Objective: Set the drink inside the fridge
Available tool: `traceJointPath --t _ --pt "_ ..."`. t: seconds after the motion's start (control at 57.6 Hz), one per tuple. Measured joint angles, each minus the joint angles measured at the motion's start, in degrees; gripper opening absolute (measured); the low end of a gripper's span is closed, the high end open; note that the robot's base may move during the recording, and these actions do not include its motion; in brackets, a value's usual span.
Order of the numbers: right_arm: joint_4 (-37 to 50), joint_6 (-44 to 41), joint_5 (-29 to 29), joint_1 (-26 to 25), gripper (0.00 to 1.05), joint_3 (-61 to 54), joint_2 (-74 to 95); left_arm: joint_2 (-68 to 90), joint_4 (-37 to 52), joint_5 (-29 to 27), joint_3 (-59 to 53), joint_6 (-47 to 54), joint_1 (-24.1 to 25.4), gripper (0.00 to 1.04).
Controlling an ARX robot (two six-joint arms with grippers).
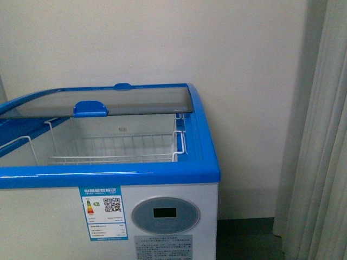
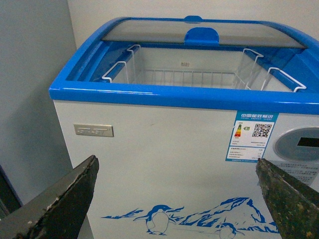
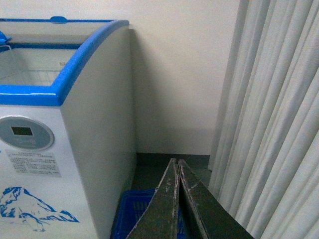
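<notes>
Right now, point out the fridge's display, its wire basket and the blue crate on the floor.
fridge display [image 1: 165,213], front view, on the dark screen in the grey oval.
wire basket [image 1: 179,142], front view, on its right-hand rim.
blue crate [image 3: 130,215], right wrist view, on its lattice wall beside the fridge.

Even, soft indoor light — no hard shadows. Faint sheen on fridge [image 1: 162,173] blue rim. All views slightly grainy; wrist views' jaws dark, blurred up close.

Behind the fridge [image 1: 162,216] we see a plain cream wall [image 1: 244,65], with pale pleated curtains [image 3: 274,124] hanging beside it over dark floor [image 1: 244,238].
</notes>
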Motion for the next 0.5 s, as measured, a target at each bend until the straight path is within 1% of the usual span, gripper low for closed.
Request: traceJointPath --t 0.364,0.503 --pt "0.0 -0.02 0.0 0.0 0.03 0.0 0.0 0.0 0.0 0.0 0.0 0.0 0.0 0.97" --pt "0.0 0.0 0.0 0.0 0.33 0.0 0.0 0.0 0.0 0.0 0.0 0.02 0.0 0.97"
